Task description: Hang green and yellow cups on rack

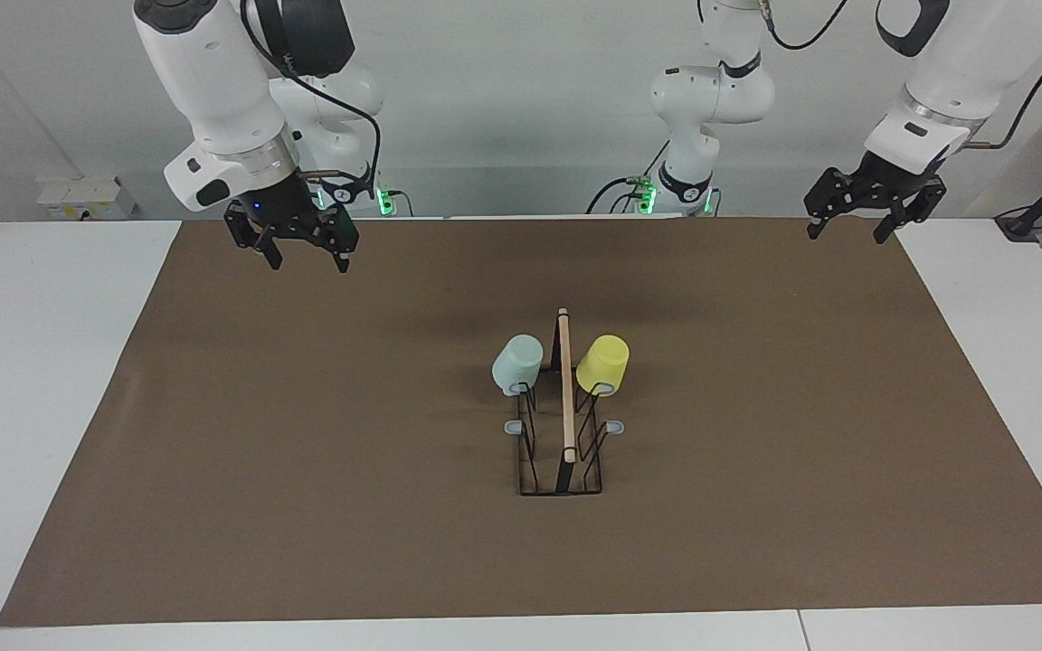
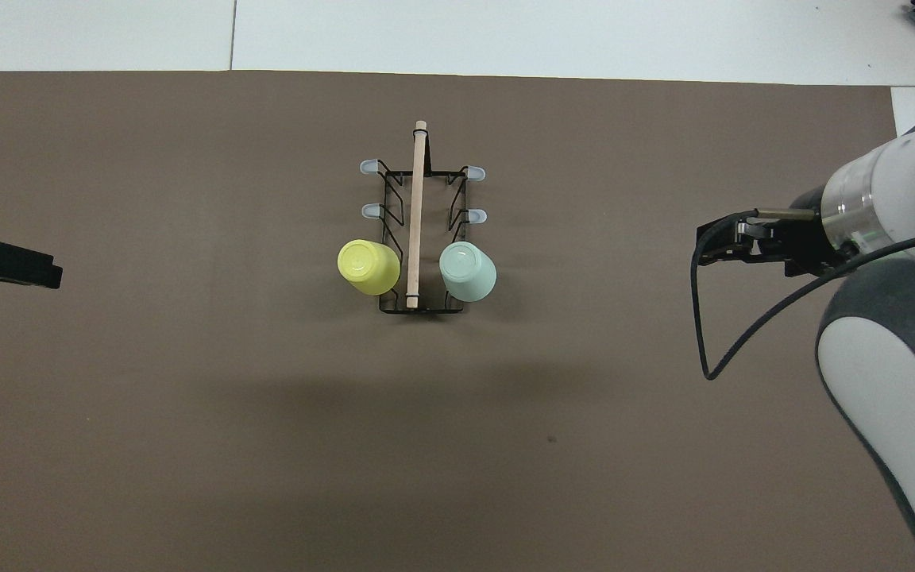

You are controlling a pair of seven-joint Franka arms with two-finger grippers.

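Both cups sit upside down on the rack (image 1: 563, 425): the green cup (image 1: 517, 363) on a prong on the side toward the right arm, the yellow cup (image 1: 602, 363) on the matching prong toward the left arm (the pair at the rack's end nearer the robots). The right gripper (image 1: 302, 251) hangs over the brown mat (image 1: 304, 434), fingers spread wide and holding nothing, the green cup well apart from them. The left gripper (image 1: 849, 226), likewise wide open and empty, hovers over the mat's corner, well clear of the yellow cup.
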